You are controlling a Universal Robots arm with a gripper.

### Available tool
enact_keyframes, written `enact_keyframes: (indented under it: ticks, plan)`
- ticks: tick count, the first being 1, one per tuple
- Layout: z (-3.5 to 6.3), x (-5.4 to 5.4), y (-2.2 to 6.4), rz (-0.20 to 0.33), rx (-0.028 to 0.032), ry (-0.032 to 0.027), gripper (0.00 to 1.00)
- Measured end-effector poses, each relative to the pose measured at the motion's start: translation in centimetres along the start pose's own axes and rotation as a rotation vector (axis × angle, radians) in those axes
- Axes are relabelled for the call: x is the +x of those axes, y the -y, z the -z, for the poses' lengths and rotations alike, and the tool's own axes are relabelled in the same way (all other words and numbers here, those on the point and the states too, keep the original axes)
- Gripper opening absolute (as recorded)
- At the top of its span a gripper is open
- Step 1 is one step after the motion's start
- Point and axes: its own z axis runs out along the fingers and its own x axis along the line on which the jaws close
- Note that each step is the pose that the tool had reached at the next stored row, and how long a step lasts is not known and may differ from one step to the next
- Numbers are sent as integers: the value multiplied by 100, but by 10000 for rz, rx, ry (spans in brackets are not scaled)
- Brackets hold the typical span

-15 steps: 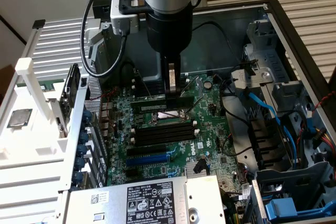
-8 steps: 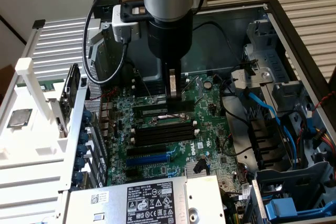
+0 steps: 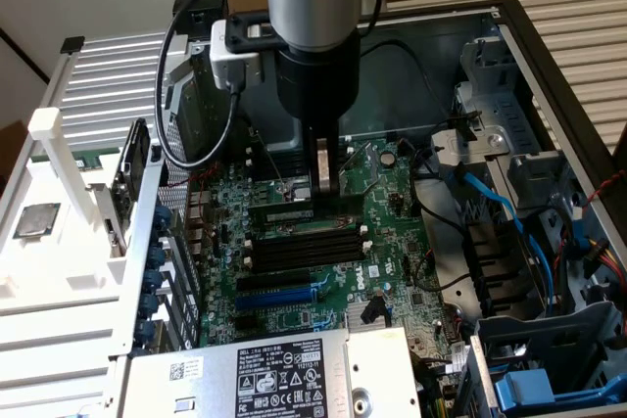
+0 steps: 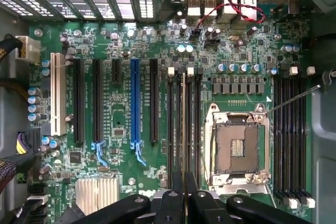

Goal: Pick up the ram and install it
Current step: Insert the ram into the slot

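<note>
"Over the open computer case (image 3: 549, 75), where does the arm stand?" asks the checker.

Observer: "Arm upright above the motherboard (image 3: 392, 232). The claw (image 3: 326, 191) points straight down at the bank of black memory slots (image 3: 304, 247)."

Checker: "Claw state?"

Observer: "Nearly closed. In the wrist view its two fingers (image 4: 172, 205) stand with only a thin gap between them. They pinch the ram (image 3: 289, 214) by its long upper edge."

Checker: "Ram location?"

Observer: "It is held in the air lengthwise above the bank. The black slots below it lie bare. It stands on edge, parallel to the slots, with the pale label strip facing the exterior camera. It is not yet down on a slot."

Checker: "Neighbours?"

Observer: "In the wrist view the processor socket (image 4: 236, 148), with its metal frame, lies just beside that bank. A second bank of slots (image 4: 291, 140) runs along the socket's other side. In the exterior view the power supply (image 3: 279, 379), with its printed label, lies at the near edge of the case."
</note>
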Motion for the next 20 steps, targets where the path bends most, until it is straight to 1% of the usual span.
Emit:
enact_keyframes:
  ticks: [3, 7, 9, 12, 16, 17, 19, 20]
  plan:
    - [-17, 18, 0, -1, 10, 1, 12]
    - [-42, 22, -11, 4, 72, 1, 12]
    - [-68, 24, -25, 5, 88, 2, 12]
    - [-100, 26, -25, 6, 92, 1, 12]
    - [-133, 24, -39, 6, 111, -2, 12]
    - [-136, 18, -39, 7, 113, -11, 12]
    - [-141, -2, -40, 7, 124, -65, 12]
    - [-148, -2, -40, 8, 131, -126, 12]
